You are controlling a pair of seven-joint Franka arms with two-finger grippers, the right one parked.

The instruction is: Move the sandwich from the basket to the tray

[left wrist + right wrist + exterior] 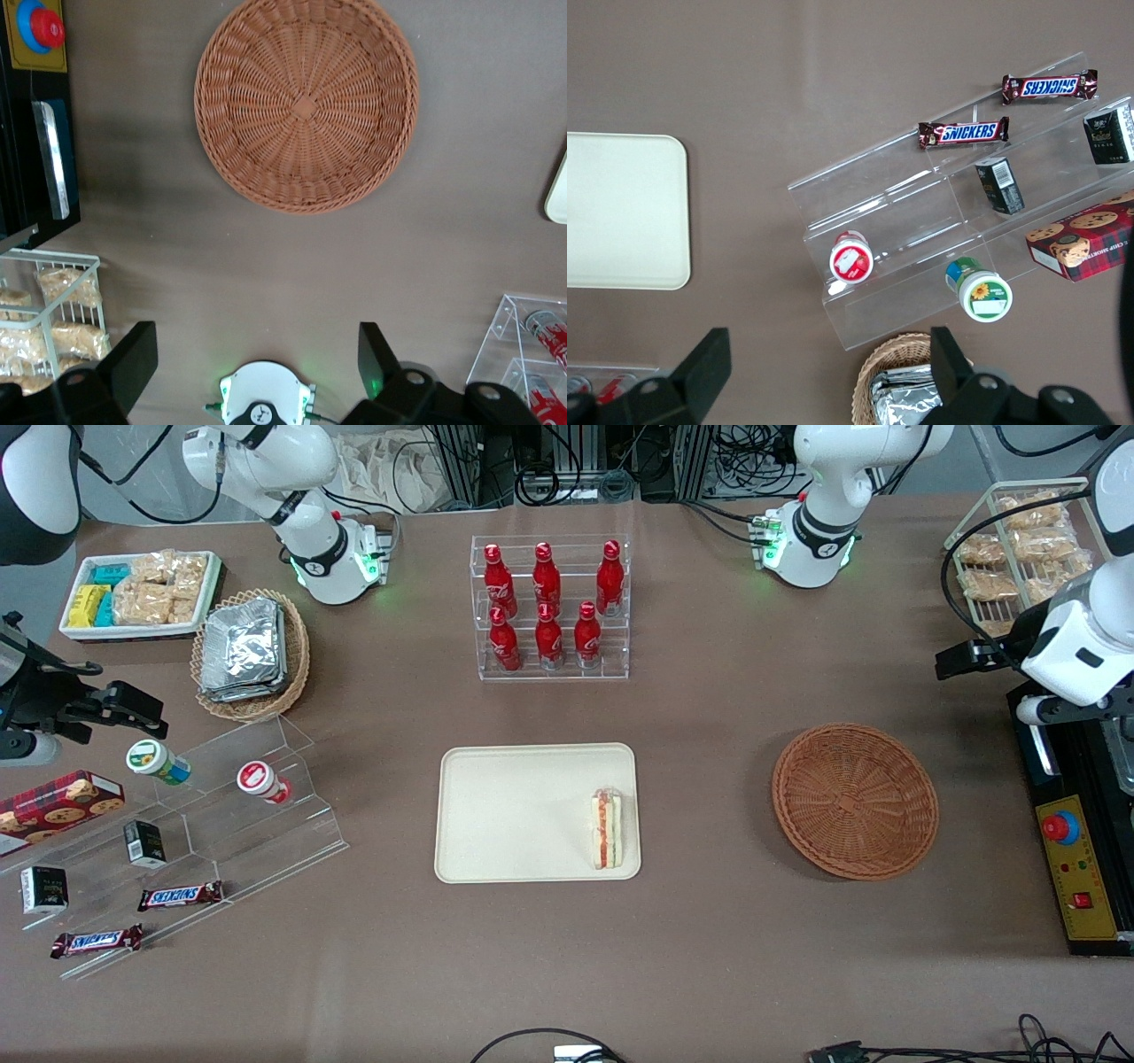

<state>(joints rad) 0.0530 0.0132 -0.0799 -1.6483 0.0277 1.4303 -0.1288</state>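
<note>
"SNICKERS" reads clearly on two brown candy bars (180, 895) (96, 941) lying on the clear acrylic step rack (221, 815). The red bottles (547, 602) carry white script lettering, too small to make out.

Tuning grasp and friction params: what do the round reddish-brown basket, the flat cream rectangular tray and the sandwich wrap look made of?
Round reddish-brown basket: woven wicker, matte, weave radiating from its centre.
Flat cream rectangular tray: smooth, matte, one piece with a low rim; probably plastic or moulded fibre.
Triangular white-bread sandwich: clear film wrap, probably thin plastic, glossy.
The gripper is open, raised above the table beside the basket.
</note>
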